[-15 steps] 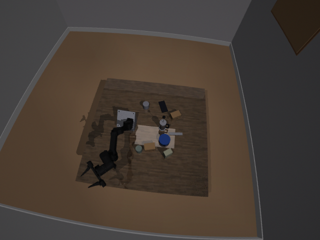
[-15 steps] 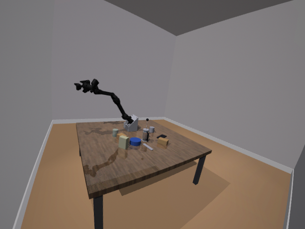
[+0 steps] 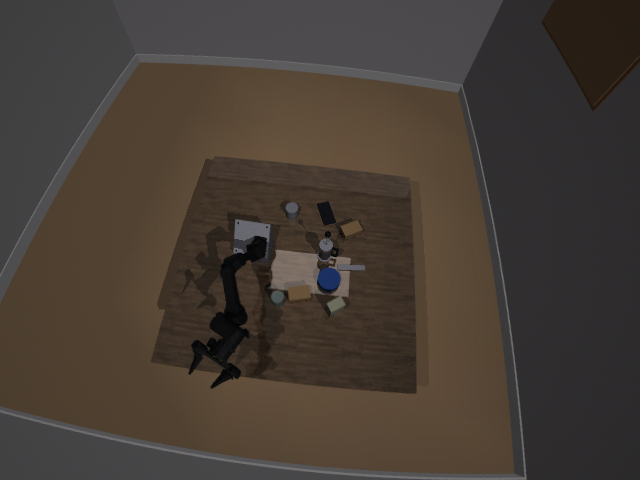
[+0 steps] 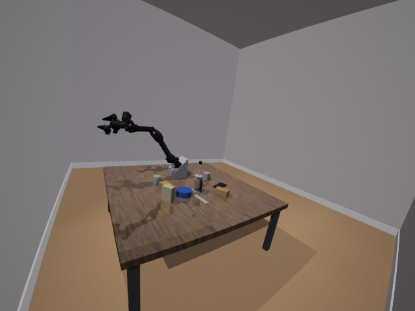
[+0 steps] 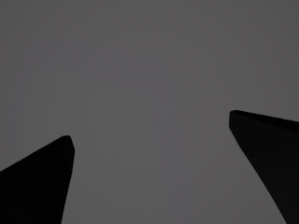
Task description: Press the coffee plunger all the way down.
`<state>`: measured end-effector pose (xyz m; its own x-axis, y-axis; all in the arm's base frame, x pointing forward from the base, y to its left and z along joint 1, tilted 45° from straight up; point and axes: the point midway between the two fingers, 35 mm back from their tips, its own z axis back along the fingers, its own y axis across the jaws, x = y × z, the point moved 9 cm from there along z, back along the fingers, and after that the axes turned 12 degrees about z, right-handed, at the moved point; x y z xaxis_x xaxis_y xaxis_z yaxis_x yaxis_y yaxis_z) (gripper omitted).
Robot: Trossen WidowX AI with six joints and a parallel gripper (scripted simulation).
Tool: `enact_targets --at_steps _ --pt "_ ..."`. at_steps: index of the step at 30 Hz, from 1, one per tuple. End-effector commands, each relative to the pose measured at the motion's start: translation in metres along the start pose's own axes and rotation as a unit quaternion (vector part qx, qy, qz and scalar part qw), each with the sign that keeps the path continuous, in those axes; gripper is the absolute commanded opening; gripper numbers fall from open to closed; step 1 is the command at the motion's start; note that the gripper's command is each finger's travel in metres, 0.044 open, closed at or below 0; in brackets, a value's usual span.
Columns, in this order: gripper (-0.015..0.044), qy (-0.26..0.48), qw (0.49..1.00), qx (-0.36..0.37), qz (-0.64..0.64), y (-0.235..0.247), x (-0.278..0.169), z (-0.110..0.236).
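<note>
The coffee press (image 3: 325, 249) (image 4: 198, 186) stands upright on the table (image 3: 372, 351) (image 4: 201, 221), with a clear body and a dark handle. Its black plunger knob (image 3: 327, 234) (image 4: 200, 162) sits on a thin rod, well above the lid. My gripper (image 3: 201, 379) (image 4: 100, 122) (image 5: 152, 132) is open and empty. It is far from the press, high up past the table edge on the far side of the arm's reach. The wrist view shows only a grey surface beyond the two spread fingers; the press is not in it.
Near the press are a blue round dish (image 3: 328, 279) (image 4: 183, 192), a grey flat bar (image 3: 351, 267) (image 4: 201, 199), a black slab (image 3: 326, 212) and a tan block (image 3: 351, 228). A pale green box (image 3: 335, 306) (image 4: 168, 193), green cup (image 3: 277, 297) and grey cup (image 3: 292, 210) also stand there.
</note>
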<state>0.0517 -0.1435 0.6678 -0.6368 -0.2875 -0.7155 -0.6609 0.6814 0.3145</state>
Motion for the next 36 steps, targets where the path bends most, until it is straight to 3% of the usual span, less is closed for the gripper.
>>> enact_targets --at_steps 1,11,18,22,30,36 --pt "0.044 0.012 0.996 -0.069 0.054 -0.034 -0.006 0.014" --pt "0.044 0.079 0.968 -0.196 0.136 -0.09 -0.022 0.061" --pt "0.044 0.182 0.899 -0.307 0.253 -0.14 -0.04 0.133" --pt "0.044 0.224 0.87 -0.334 0.285 -0.152 -0.043 0.158" --pt "0.044 0.388 0.736 -0.381 0.404 -0.172 -0.051 0.26" --pt "0.044 0.524 0.602 -0.361 0.483 -0.167 -0.046 0.348"
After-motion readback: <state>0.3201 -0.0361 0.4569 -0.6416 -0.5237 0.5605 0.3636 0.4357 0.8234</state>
